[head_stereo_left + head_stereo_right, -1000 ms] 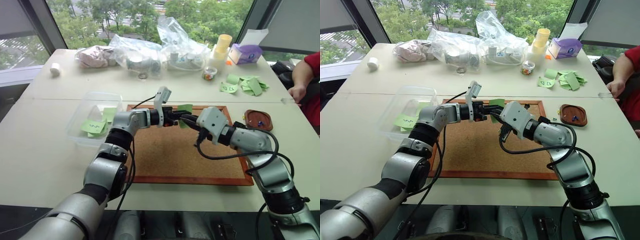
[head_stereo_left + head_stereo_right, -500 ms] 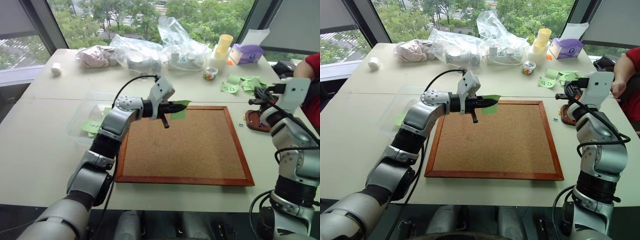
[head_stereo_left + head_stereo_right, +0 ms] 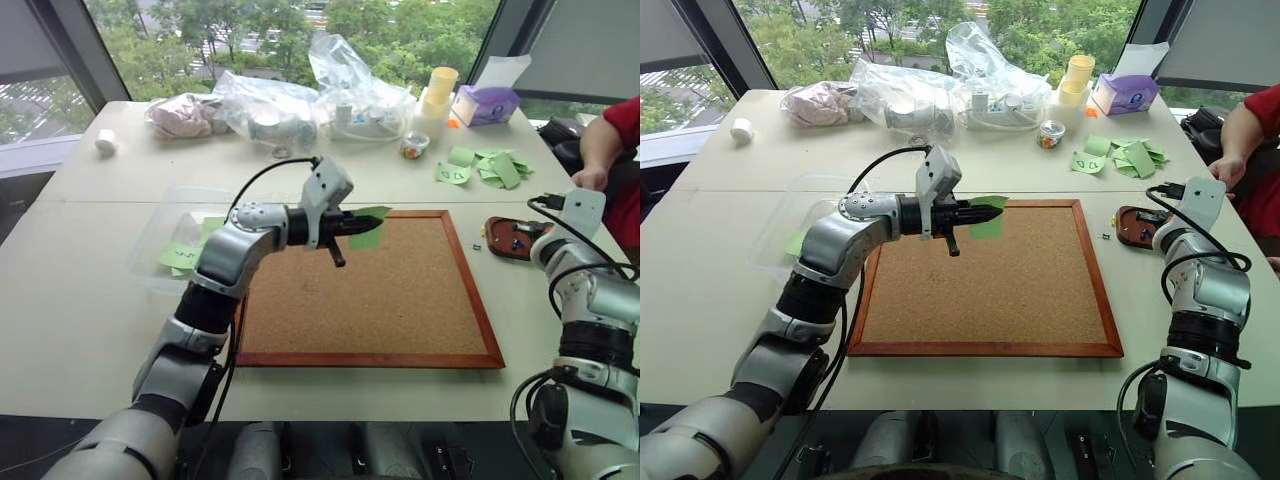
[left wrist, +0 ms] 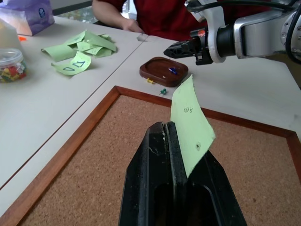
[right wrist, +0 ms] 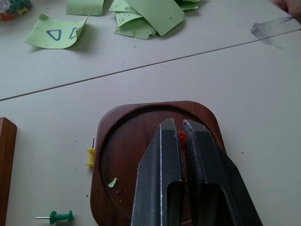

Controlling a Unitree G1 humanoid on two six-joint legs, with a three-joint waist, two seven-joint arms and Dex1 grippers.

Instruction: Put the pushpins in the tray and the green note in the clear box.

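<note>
My left gripper (image 3: 352, 226) is shut on the green note (image 3: 366, 227), which it holds in the air over the cork board's far edge. The note (image 4: 190, 123) stands up from the closed fingertips. Off the board's right side, my right gripper (image 5: 180, 129) hangs over the reddish-brown tray (image 5: 117, 155), shut on a red pushpin (image 5: 182, 139). A blue pushpin (image 4: 173, 70) lies in the tray (image 3: 513, 238). On the table beside it lie a yellow pushpin (image 5: 89, 157) and a green pushpin (image 5: 59, 217). The clear box (image 3: 190, 192), left of the board, holds green slips.
The wood-framed cork board (image 3: 370, 290) covers the table's middle. Loose green slips (image 3: 490, 168), a small jar of pins (image 3: 413, 147), plastic bags (image 3: 300, 100) and a purple tissue box (image 3: 488, 104) line the far side. A person's arm (image 3: 600, 150) rests at the right edge.
My right arm swung right from the cork board to above the tray. My left gripper rolled and lifted slightly, keeping the green note.
</note>
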